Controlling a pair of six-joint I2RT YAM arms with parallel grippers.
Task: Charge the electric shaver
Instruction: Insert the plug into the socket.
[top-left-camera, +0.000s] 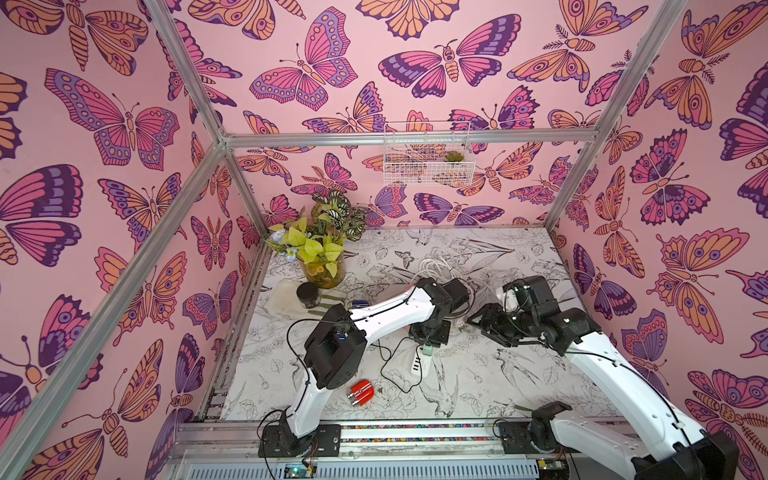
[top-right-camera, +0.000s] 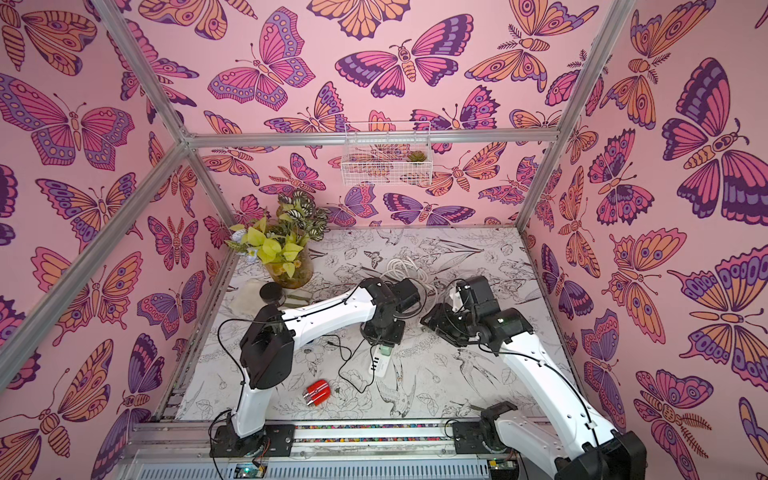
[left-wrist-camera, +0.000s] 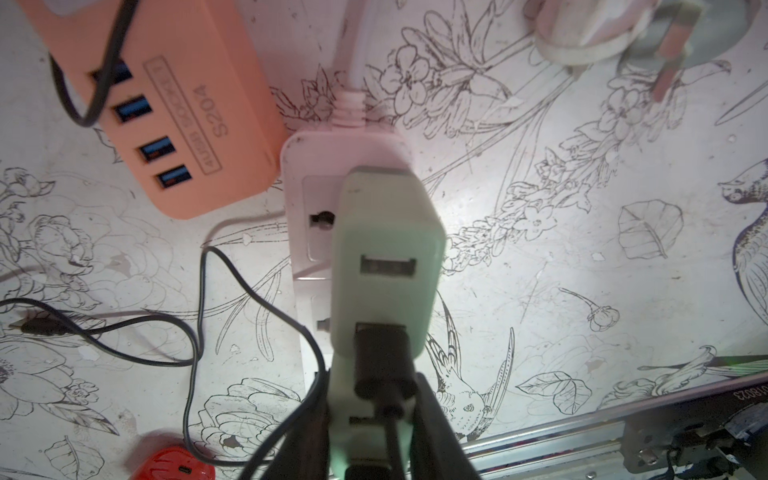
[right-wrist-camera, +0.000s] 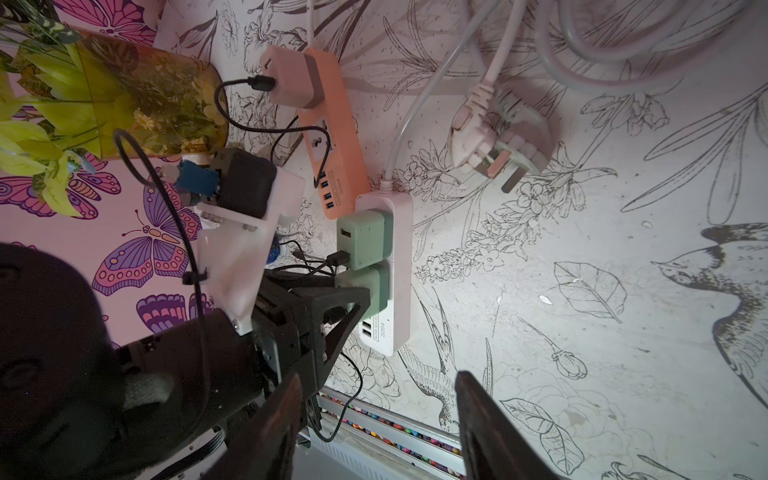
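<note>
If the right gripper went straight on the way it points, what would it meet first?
Likely the tabletop by the white power strip; depth is unclear, so possibly the strip itself.

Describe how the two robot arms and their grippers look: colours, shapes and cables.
Both the left arm and right arm have smooth white shells joined by blocky black joints, with thin black cables running along them. The left gripper and right gripper are matte black with flat, tapering fingers.
</note>
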